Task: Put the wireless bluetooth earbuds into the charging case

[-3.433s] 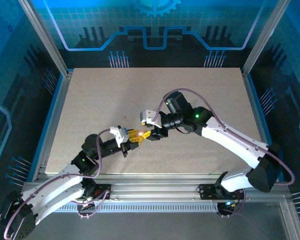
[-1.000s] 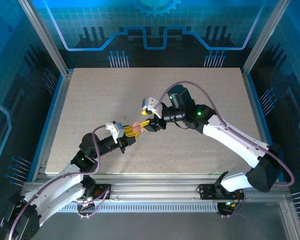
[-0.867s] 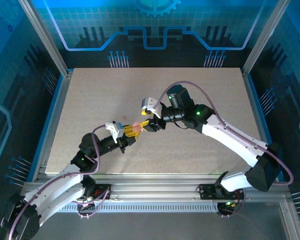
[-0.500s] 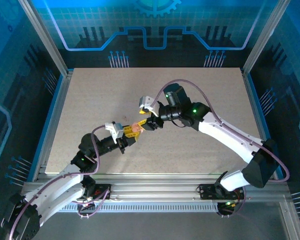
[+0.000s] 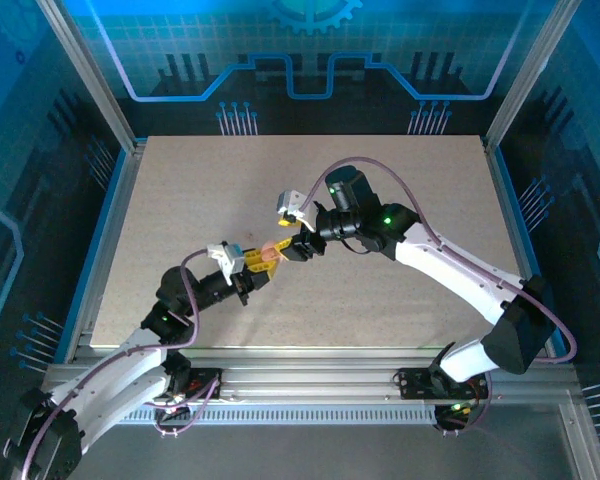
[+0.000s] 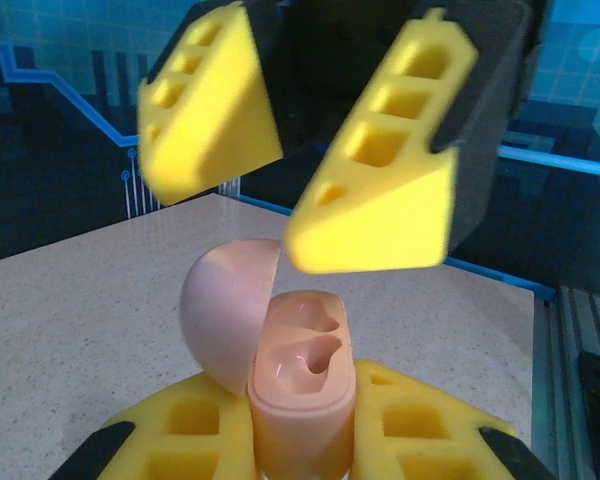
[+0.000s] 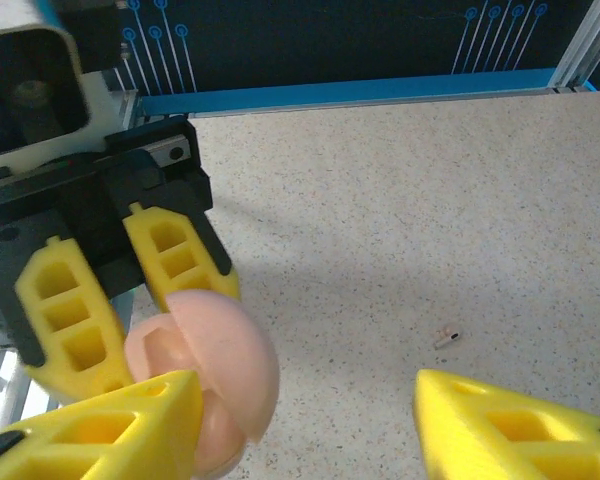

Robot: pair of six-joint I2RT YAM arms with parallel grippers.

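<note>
Left wrist view: your left gripper [image 6: 300, 432] is clamped on the peach charging case [image 6: 298, 385], which stands upright between its yellow fingers with the lid [image 6: 228, 312] swung open beside two moulded wells. Your right gripper [image 6: 290, 205] hangs just above the case, jaws spread wide. In the right wrist view a tiny pale piece [image 7: 446, 338] lies on the table [image 7: 430, 200] ahead of that gripper's fingertip, too small to identify as an earbud.

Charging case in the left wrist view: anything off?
The charging case, clamped in the left pincer, stands lid-open with both sockets empty. One tiny pale piece, maybe an earbud, lies loose on the table.
</note>
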